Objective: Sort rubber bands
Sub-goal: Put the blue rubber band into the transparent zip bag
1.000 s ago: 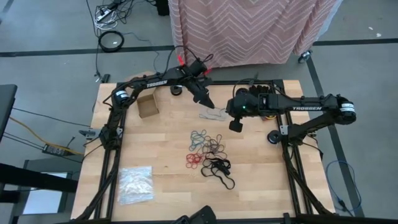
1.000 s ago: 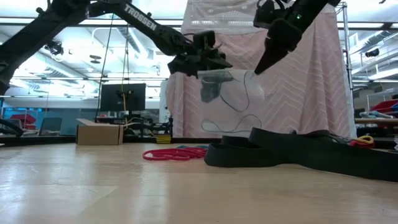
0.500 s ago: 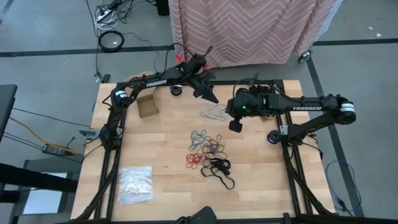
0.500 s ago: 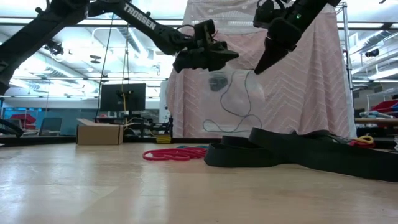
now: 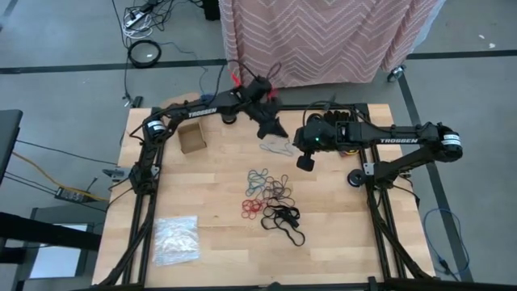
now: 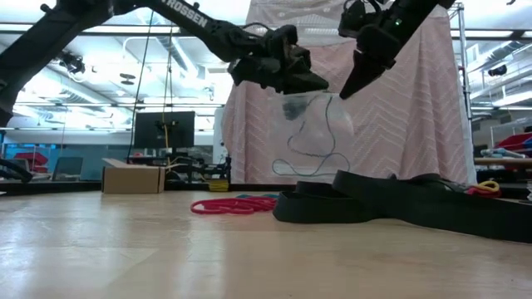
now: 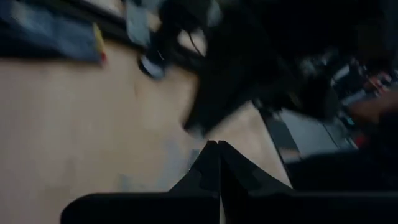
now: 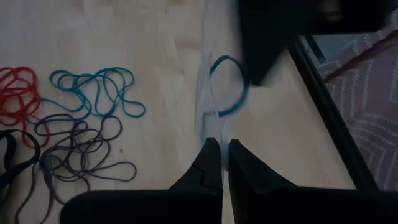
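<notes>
Now the left tool (image 6: 309, 81) has snapped closed near the clear bag; the right tool (image 6: 347, 90) pinches the bag's rim, so a blue band (image 8: 229, 85) sits bagged.

The tabletop (image 5: 210, 210) is pale wood with plank seams, edged by a black frame (image 5: 145, 218). On it lie rubber bands (image 5: 271, 198) in teal-blue, red, dusky brown and black; one teal-blue band (image 8: 227, 87) shows through a clear plastic bag (image 6: 314, 129). A second clear bag (image 5: 176, 239) looks whitish. A small cardboard box (image 5: 192, 137) is brown. Both arms are black with white lettering. The curtain (image 5: 323, 36) beyond is pink with a white zigzag pattern. The floor (image 5: 65, 73) is grey.
</notes>
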Available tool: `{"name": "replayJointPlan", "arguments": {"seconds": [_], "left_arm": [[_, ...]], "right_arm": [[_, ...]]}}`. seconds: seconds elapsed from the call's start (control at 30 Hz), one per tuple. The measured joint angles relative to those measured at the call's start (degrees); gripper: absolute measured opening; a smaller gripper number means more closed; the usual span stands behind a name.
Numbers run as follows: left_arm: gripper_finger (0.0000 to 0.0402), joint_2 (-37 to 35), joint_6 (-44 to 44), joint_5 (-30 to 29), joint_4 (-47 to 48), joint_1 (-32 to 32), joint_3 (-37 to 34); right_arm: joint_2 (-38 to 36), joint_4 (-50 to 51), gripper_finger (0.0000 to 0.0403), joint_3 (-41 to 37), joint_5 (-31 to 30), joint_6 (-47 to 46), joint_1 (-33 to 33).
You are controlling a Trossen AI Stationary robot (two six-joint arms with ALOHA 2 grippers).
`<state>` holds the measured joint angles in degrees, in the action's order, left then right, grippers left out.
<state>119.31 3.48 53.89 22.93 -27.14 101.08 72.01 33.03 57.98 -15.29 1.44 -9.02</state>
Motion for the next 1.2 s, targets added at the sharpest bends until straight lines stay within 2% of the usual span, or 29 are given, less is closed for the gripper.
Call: {"name": "replayJointPlan", "arguments": {"seconds": [0.13,0.3,0.43,0.57,0.67,0.8,0.93,1.2], "left_arm": [[0.0001,-0.6,-4.4,-2.5,5.4,0.7,0.0],[0.0001,-4.3,-11.1,-17.9,10.5,0.9,0.0],[0.0001,-10.1,-16.0,-24.9,13.9,0.8,0.0],[0.0,-13.4,-23.7,-32.4,27.4,2.7,0.1],[0.0,-12.5,-27.2,-33.2,33.4,5.5,-1.3],[0.0,-12.9,-25.0,-34.2,29.6,8.4,-8.0],[0.0,-12.8,-19.7,-35.4,21.1,10.6,-16.0],[0.0,-12.8,-10.5,-47.6,5.3,15.8,-28.9]], "right_arm": [[0.0,0.0,0.0,0.0,0.3,-0.2,-1.2],[0.0,0.1,0.0,0.0,1.1,-1.0,-1.5],[0.0,2.5,0.0,0.0,1.4,-3.8,-3.0],[0.0,2.1,0.0,0.0,1.8,-4.4,-5.3],[0.0,-0.1,0.0,0.0,2.7,-3.5,-6.5],[0.0,-2.0,0.0,0.0,2.9,-3.4,-8.0],[0.0,-1.7,0.0,0.0,3.1,-3.3,-8.7],[0.0,-1.3,0.0,0.0,4.2,-2.8,-10.2]]}}
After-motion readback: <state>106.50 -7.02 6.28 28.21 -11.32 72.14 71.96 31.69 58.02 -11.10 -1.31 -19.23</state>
